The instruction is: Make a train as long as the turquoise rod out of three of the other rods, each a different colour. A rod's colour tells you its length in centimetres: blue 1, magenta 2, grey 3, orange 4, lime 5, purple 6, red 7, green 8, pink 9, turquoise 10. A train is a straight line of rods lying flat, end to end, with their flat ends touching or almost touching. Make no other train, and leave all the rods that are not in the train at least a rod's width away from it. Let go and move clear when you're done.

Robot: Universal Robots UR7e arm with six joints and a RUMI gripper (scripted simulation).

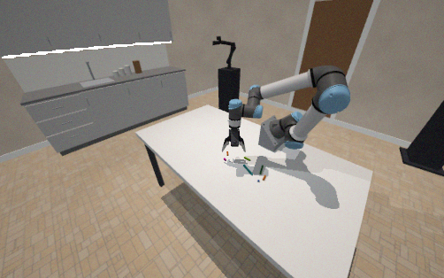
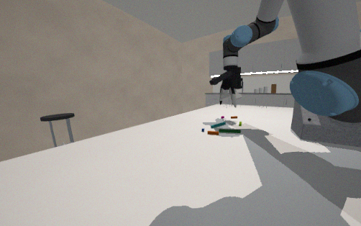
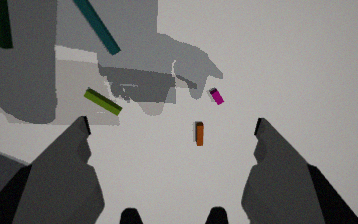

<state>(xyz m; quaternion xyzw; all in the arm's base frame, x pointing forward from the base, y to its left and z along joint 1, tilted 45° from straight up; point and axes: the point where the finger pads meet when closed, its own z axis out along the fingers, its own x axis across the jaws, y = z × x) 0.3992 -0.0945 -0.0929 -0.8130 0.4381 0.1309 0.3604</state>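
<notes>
My gripper is open and empty, pointing straight down above the table. Below it, between the fingers in the wrist view, a short orange rod lies flat. A small magenta rod lies just beyond it. A lime rod lies to one side in the arm's shadow. The turquoise rod lies further off, and a dark green rod lies beside it.
A second orange rod and a tiny blue rod lie at the far side of the cluster. The robot base stands on the white table behind the rods. A stool stands off the table.
</notes>
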